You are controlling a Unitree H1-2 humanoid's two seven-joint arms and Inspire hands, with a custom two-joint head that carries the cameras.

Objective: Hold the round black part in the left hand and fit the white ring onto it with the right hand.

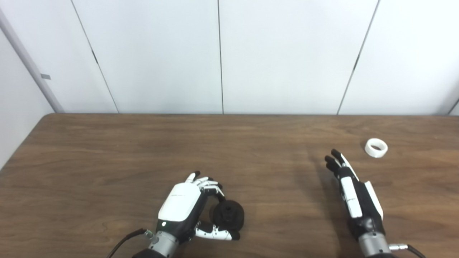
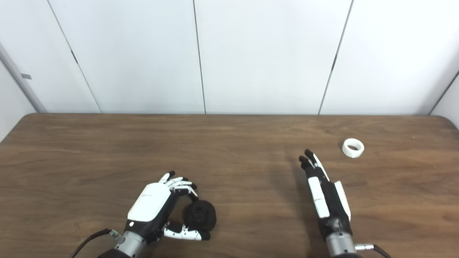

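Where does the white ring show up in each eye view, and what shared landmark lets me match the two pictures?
Left eye view: white ring lies on the table at right, just beyond and right of the right hand.
Right eye view: same ring, at right but nearer the picture's middle, again beyond the right hand.
Shared landmark: the black part by the left hand, near the bottom edge.

black part (image 1: 228,214) near edge, white ring (image 1: 376,147) far right

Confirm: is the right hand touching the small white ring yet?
Apart. The left eye view shows bare wooden table between the right hand and the white ring.
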